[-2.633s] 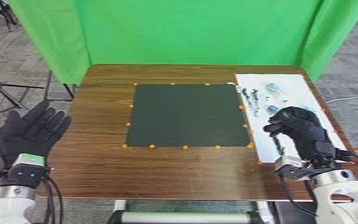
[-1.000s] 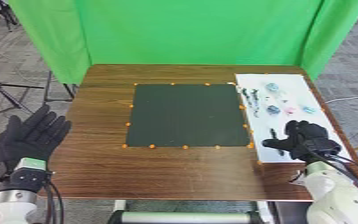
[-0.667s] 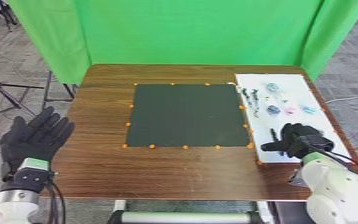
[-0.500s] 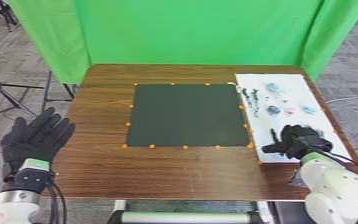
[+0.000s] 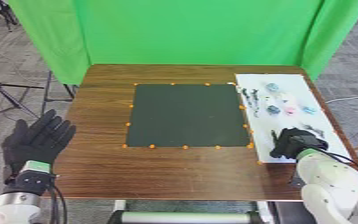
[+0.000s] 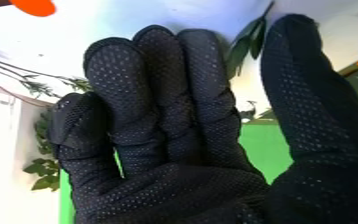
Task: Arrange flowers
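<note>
White sheet (image 5: 293,84) lies under your right hand (image 6: 171,187), fingers near straight, gripping nothing; leafy stem (image 6: 239,51) beside its fingertips looks light, bendy, so pinch the bare stalk (image 6: 268,11).

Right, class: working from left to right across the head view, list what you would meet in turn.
Left black-gloved robot hand, dark rectangular mat, thin dark stems, right black-gloved robot hand.

White arms, black cables, black textured fabric gloves.
</note>
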`<state>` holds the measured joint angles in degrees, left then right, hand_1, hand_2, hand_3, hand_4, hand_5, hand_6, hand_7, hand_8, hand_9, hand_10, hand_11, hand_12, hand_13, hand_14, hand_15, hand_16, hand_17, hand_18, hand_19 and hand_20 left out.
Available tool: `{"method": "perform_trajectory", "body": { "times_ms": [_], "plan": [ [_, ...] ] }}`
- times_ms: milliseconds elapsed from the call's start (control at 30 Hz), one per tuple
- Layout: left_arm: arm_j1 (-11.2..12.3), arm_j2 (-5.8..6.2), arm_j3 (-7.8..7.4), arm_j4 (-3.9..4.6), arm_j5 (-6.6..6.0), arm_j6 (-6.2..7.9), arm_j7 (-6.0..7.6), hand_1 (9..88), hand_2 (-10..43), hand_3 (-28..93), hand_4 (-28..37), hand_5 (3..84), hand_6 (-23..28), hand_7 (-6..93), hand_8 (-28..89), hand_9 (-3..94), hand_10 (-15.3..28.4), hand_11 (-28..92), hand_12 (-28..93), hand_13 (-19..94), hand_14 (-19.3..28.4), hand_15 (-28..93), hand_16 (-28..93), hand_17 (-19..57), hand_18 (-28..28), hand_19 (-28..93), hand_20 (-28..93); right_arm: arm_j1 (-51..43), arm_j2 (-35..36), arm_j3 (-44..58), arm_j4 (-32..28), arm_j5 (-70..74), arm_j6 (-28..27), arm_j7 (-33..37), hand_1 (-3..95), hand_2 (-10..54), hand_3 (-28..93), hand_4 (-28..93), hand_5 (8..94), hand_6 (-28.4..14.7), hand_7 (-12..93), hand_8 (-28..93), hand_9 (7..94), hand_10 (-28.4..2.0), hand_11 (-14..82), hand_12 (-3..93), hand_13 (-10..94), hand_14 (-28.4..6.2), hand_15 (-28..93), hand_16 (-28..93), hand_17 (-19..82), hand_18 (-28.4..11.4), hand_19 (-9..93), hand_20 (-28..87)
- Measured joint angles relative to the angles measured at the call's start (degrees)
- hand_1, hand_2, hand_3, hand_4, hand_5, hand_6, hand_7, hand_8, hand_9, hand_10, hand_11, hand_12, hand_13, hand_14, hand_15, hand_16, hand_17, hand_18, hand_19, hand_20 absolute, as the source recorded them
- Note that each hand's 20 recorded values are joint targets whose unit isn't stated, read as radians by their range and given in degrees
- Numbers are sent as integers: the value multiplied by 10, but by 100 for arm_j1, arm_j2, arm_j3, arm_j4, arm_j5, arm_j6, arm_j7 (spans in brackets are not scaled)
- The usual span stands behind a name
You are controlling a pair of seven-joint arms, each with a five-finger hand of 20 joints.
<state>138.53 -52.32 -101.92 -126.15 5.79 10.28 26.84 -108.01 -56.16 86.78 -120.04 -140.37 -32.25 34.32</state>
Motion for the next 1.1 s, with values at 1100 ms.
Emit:
{"method": "perform_trajectory", "body": {
  "times_ms": [1100],
  "plan": [
    [201, -64, 18, -50, -51, 43, 6, 322, 118, 714, -282, 503, 66, 259, -114, 455, 156, 358, 159, 338, 166, 576, -72, -7, 164, 440, 153, 179, -76, -403, 69, 2036, 2628, -566, 393, 33, 782, -194, 634, -47, 715, 264, 755, -123, 507, 399, 760, -93, 641, 371, 491, -188, 932, 437]
  ]
}}
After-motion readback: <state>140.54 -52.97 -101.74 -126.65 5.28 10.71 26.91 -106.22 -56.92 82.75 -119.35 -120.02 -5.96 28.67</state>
